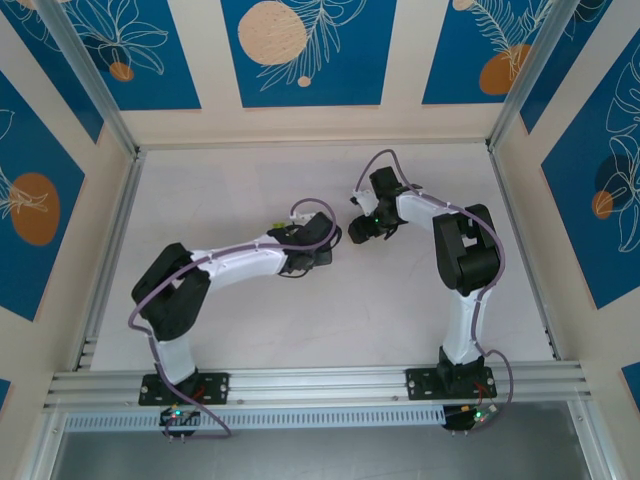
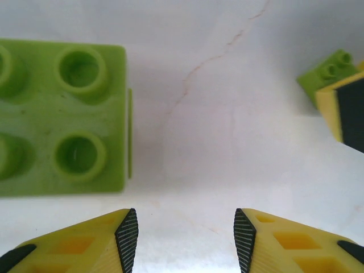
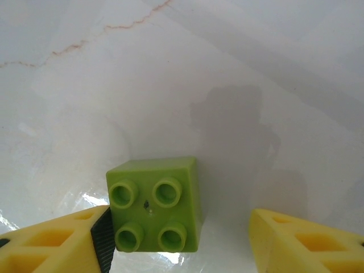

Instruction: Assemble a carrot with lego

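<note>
A large lime-green lego brick (image 2: 62, 119) with round studs lies on the white table, left of and just beyond my left gripper (image 2: 186, 239). That gripper is open with nothing between its fingers. A lime-green two-by-two brick (image 3: 156, 210) sits between the fingers of my right gripper (image 3: 181, 233). It rests against the left pad (image 3: 102, 244), with a wide gap to the right finger (image 3: 301, 244), so this gripper is open. The same small brick (image 2: 330, 71) shows behind the right gripper's finger (image 2: 347, 111). From above, the left gripper (image 1: 333, 238) and right gripper (image 1: 357, 228) nearly meet mid-table. The orange brick and the built carrot are out of view.
The white table (image 1: 240, 190) is walled on three sides by beige panels with blue pictures (image 1: 300, 50). An aluminium rail (image 1: 320, 385) runs along the near edge where both arm bases are bolted. A faint reddish crack line (image 2: 216, 54) marks the surface.
</note>
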`<action>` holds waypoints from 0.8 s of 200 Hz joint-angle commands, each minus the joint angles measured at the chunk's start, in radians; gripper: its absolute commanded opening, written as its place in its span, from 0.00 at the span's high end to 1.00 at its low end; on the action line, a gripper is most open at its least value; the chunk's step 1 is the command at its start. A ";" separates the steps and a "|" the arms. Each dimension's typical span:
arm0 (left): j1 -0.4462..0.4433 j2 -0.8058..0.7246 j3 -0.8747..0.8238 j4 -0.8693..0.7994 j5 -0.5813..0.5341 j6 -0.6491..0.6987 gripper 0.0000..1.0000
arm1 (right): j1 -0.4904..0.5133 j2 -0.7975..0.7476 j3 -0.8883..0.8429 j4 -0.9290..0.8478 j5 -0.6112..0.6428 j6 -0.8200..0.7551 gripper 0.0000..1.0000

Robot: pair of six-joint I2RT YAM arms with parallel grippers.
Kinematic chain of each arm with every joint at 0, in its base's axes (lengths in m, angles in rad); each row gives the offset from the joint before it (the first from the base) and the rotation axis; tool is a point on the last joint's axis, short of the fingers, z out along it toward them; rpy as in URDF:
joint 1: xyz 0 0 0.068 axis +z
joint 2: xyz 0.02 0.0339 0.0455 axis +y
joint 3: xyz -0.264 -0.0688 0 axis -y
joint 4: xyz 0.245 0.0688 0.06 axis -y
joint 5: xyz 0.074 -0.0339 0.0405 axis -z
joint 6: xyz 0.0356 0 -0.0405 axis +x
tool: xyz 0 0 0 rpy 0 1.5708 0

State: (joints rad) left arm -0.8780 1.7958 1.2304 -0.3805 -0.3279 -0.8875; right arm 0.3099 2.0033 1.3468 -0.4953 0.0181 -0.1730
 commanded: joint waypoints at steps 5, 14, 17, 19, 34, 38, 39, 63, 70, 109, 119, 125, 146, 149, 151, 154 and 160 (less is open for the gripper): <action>-0.019 -0.109 -0.038 0.000 0.050 0.055 0.50 | 0.003 0.027 0.020 0.001 -0.079 -0.033 0.42; -0.019 -0.137 -0.057 -0.005 0.060 0.070 0.50 | 0.003 0.026 0.019 0.002 -0.080 -0.034 0.48; -0.019 -0.148 -0.065 -0.010 0.059 0.074 0.50 | 0.004 0.025 0.019 0.003 -0.080 -0.034 0.49; -0.019 -0.155 -0.069 -0.012 0.059 0.077 0.50 | 0.004 0.024 0.018 0.002 -0.081 -0.034 0.50; -0.018 -0.210 -0.106 -0.030 0.055 0.094 0.49 | 0.006 0.017 0.011 0.008 -0.080 -0.036 0.53; -0.018 -0.226 -0.116 -0.036 0.054 0.100 0.49 | 0.005 0.016 0.011 0.010 -0.079 -0.036 0.54; -0.017 -0.229 -0.118 -0.039 0.053 0.101 0.49 | 0.005 0.016 0.011 0.010 -0.079 -0.035 0.55; -0.010 -0.326 -0.171 -0.082 0.030 0.129 0.49 | 0.010 0.000 0.011 0.011 -0.073 -0.028 0.63; -0.005 -0.355 -0.183 -0.093 0.025 0.143 0.48 | 0.011 -0.010 0.009 0.012 -0.064 -0.018 0.64; 0.025 -0.504 -0.231 -0.160 -0.103 0.286 0.46 | 0.040 -0.118 -0.007 -0.008 0.054 0.186 0.66; 0.035 -0.536 -0.257 -0.147 -0.124 0.332 0.45 | 0.050 -0.142 -0.019 -0.030 0.109 0.294 0.66; 0.045 -0.553 -0.274 -0.139 -0.132 0.350 0.45 | 0.057 -0.156 -0.037 -0.033 0.121 0.355 0.66; 0.093 -0.593 -0.333 -0.112 -0.132 0.369 0.44 | 0.110 -0.192 -0.116 -0.029 0.204 0.510 0.65; 0.102 -0.597 -0.340 -0.110 -0.131 0.366 0.44 | 0.120 -0.194 -0.124 -0.031 0.223 0.522 0.65; 0.108 -0.599 -0.344 -0.108 -0.130 0.364 0.44 | 0.127 -0.194 -0.130 -0.034 0.234 0.533 0.65; 0.115 -0.603 -0.351 -0.106 -0.127 0.362 0.44 | 0.138 -0.193 -0.136 -0.039 0.251 0.547 0.65; 0.131 -0.611 -0.367 -0.099 -0.117 0.359 0.44 | 0.160 -0.189 -0.148 -0.047 0.284 0.570 0.65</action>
State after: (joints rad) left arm -0.8043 1.2091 0.9230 -0.4858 -0.4175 -0.5762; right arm 0.3992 1.8187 1.2648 -0.4881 0.1619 0.1822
